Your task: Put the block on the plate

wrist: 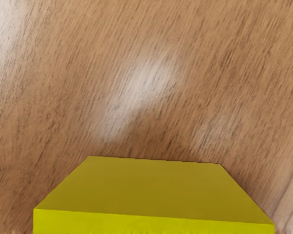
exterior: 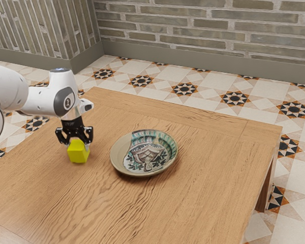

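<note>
In the exterior view the black gripper [exterior: 75, 141] points down over the table, toward the exterior view's left, directly at the yellow-green block [exterior: 78, 153]. The block's upper part is at the gripper's tip and partly hidden by it; contact on both sides cannot be made out. The plate [exterior: 119, 154], beige-rimmed with a green and dark painted pattern, lies a short way from the block toward the exterior view's right. In the wrist view the block [wrist: 154, 190] is large and close under the hand, one darker side face and a strip of brighter face showing.
A wooden table [exterior: 208, 152] carries the block and plate, its far corner toward the exterior view's right. Beyond it are patterned floor tiles [exterior: 184, 89] and a brick wall [exterior: 203, 30]. Wood grain with bright reflections surrounds the block in the wrist view.
</note>
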Robot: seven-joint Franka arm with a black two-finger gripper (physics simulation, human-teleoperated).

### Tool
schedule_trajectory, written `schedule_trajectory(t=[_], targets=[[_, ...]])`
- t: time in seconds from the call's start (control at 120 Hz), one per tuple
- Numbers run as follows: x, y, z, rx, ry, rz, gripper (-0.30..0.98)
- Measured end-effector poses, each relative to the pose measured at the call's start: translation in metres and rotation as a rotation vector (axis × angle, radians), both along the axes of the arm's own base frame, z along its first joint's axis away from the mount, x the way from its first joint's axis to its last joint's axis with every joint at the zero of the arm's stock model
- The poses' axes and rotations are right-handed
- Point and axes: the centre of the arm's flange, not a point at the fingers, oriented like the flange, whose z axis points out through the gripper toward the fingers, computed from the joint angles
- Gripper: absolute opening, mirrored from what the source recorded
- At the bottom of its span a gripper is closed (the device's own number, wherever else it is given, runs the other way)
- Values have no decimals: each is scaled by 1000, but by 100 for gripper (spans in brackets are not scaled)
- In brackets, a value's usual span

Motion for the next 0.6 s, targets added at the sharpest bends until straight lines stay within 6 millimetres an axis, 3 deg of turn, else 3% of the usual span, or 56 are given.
schedule_trajectory(t=[0.133,0.225,0.325,0.433,0.525,0.6], targets=[[7,-21,39,1,-57,-40,38],[16,-66,74,-6,-109,-113,38],[22,-123,90,-21,-130,-202,38],[29,-181,89,-46,-133,-281,38],[48,-219,67,-72,-122,-321,38],[58,-236,48,-94,-108,-330,38]])
